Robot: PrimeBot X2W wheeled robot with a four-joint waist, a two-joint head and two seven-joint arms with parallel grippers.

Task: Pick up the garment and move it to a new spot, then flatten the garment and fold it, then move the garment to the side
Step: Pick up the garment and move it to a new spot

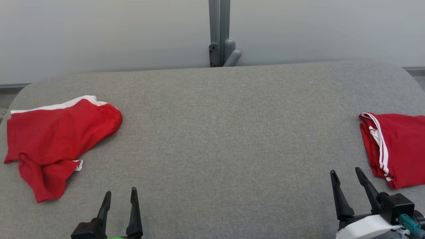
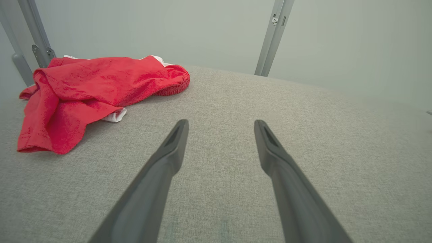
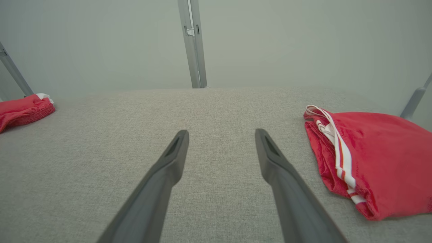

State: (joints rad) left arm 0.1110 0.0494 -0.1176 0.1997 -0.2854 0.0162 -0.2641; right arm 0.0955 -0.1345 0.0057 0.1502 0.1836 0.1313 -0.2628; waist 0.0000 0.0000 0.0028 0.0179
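A rumpled red garment with white trim (image 1: 54, 139) lies at the table's left side, also in the left wrist view (image 2: 87, 94) and at the far left of the right wrist view (image 3: 22, 109). A second red garment with white stripes (image 1: 398, 146), folded, lies at the right edge, and it appears in the right wrist view (image 3: 374, 155). My left gripper (image 1: 120, 196) is open at the lower left, below and right of the rumpled garment, empty (image 2: 221, 125). Open and empty too, my right gripper (image 1: 345, 173) hangs at the lower right, just left of the folded garment (image 3: 221, 134).
The grey fabric table (image 1: 225, 139) spreads wide between the two garments. A grey metal post (image 1: 219, 33) rises behind its far edge against a pale wall. The table's rounded corners fall away at the far left and far right.
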